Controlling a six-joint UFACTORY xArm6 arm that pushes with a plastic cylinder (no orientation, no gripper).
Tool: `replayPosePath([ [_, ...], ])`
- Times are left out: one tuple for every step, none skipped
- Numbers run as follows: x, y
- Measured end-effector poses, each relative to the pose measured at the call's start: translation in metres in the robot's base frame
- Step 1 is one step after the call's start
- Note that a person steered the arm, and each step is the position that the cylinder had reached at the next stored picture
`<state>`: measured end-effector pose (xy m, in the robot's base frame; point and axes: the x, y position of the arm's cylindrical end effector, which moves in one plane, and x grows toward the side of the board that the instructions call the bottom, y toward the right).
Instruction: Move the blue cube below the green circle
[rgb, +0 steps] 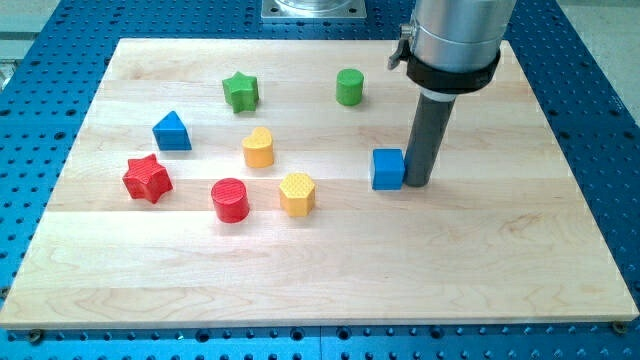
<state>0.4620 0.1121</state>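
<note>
My tip (418, 184) sits right against the blue cube (388, 169).

I have no pincer to open or close — just a rod, holding nothing. The blue cube touches my tip on the view's left side. The green circle (349, 87) is farther up and a bit more left. I think I stand on this side so I can nudge the cube left — under the circle.

A broad silver-grey metal cylinder forms the arm's upper body, ringed below by a black clamp collar with a small bracket and screw on the view's left side. From it descends a straight dark grey rod, ending in my tip (418, 184).
</note>
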Motion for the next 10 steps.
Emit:
replayPosePath([
  [0.005, -0.043],
  [0.026, -0.063],
  [0.062, -0.069],
  [0.045, -0.086],
  [0.021, -0.091],
  [0.005, -0.091],
  [-0.012, -0.091],
  [-0.008, -0.104],
  [-0.017, -0.105],
  [-0.023, -0.082],
])
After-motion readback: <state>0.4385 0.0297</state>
